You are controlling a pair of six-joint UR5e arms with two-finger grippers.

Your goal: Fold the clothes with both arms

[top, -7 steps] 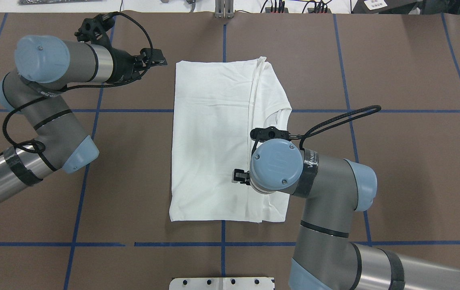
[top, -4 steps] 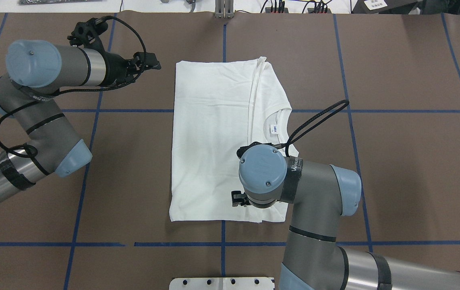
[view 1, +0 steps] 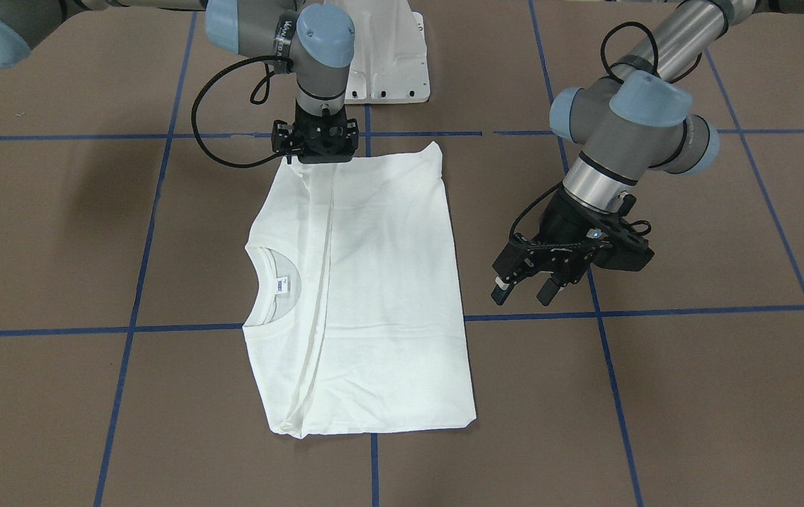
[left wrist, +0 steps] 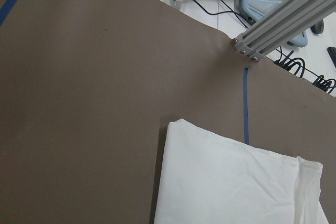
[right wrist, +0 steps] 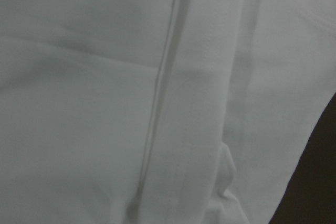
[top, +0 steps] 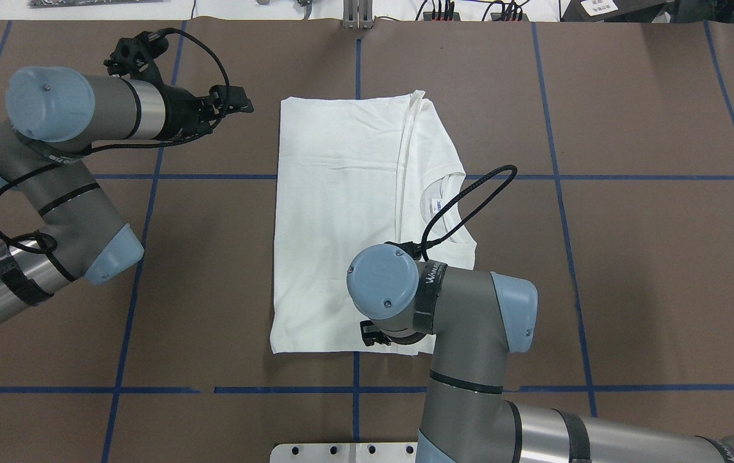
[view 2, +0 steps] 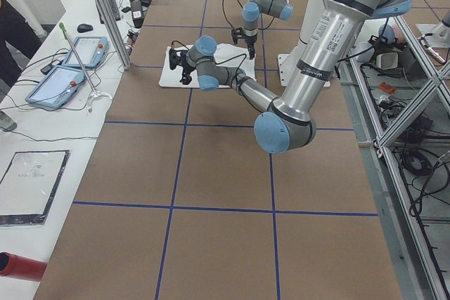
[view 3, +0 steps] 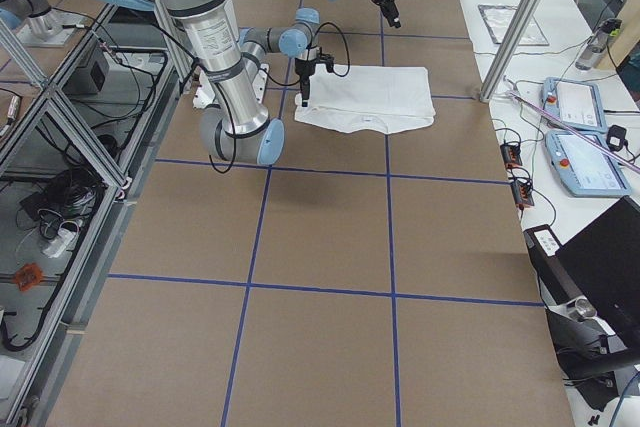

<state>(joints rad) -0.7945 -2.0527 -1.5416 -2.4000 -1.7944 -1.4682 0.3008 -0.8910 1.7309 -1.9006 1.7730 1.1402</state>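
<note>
Nearest, at the tabletop (top: 630, 289) edge: white stand base (top: 354, 452), apart from the cloth. Just beyond, right arm (top: 457, 302) bent over the near hem of the T-shirt (top: 335, 225), wrist pointing straight down, close to the fabric beside the long folded edge. Right jaws hidden under the wrist from above and unreadable from across the table, so cannot tell whether wide, narrow or pinching cloth. From the right wrist view, white knit, folded edges and a dark strip of bare tabletop. T-shirt flat at mid-tabletop, straddling the centre blue tape line (top: 357, 64) and folded to a long rectangle. One layer lying over the left part, its long edge running near to far. Ribbed collar (view 1: 255, 271) and small neck label (view 1: 282, 285) exposed toward the right. No print showing. Judged light, thin, limp cotton with no stiffness. Prone to sag, stretch and drag wrinkles if raised by a single point; not fragile, probably not slippery on the brown cover. Best taken at corners or along the hem, pinching through all layers, both ends lifted together and kept taut. Farthest, left arm (top: 110, 112) off the cloth, beside its far left corner. Left jaws wide apart, holding nothing, hovering above bare tabletop.
</note>
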